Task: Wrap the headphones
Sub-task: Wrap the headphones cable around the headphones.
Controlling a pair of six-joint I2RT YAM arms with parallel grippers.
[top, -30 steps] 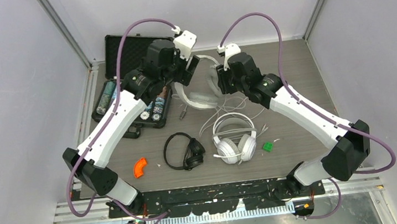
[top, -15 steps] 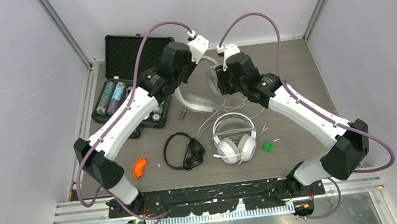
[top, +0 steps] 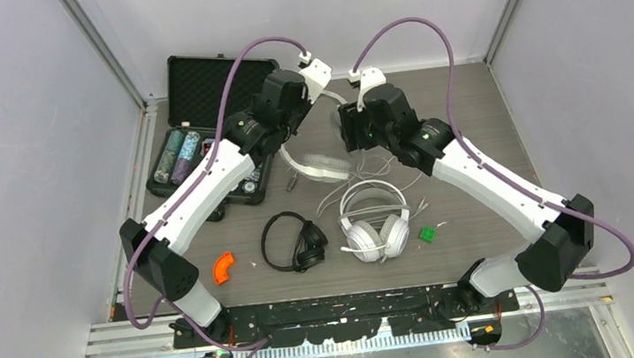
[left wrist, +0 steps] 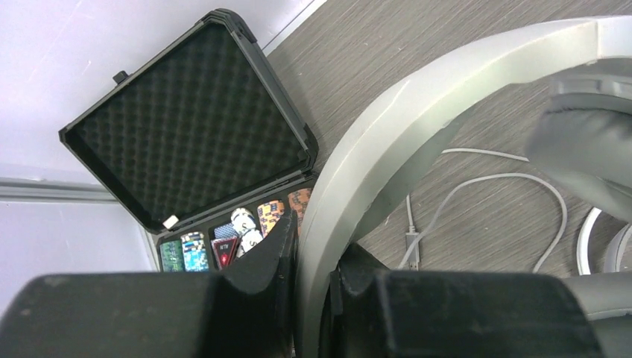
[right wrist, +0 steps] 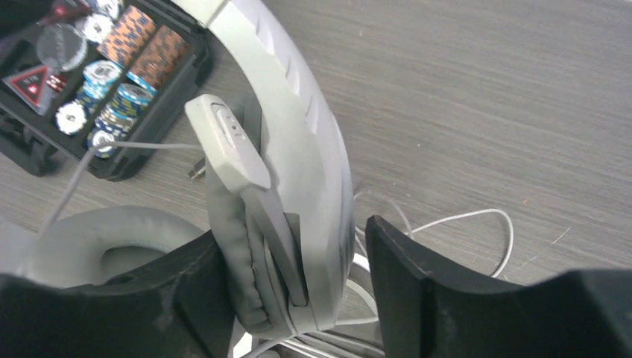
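One white pair of headphones (top: 316,163) is raised at the back of the table. My left gripper (top: 294,119) is shut on its headband (left wrist: 387,134); in the left wrist view both fingers press the band. My right gripper (top: 352,135) stands open around an ear cup (right wrist: 298,224), with a small gap showing between the cup and the right finger (right wrist: 402,276). Pale cords (left wrist: 484,183) trail on the table under it. A second white pair (top: 375,222) lies flat in the middle. The slim black pair (top: 293,242) lies to its left.
An open black case (top: 197,85) with foam lid and colourful chips sits at the back left, close to the left arm. An orange piece (top: 224,267) lies front left and a small green piece (top: 427,235) front right. Grey walls enclose the table.
The left arm swung right and its gripper closed on the headband. The right gripper's jaws widened, loosening from the ear cup.
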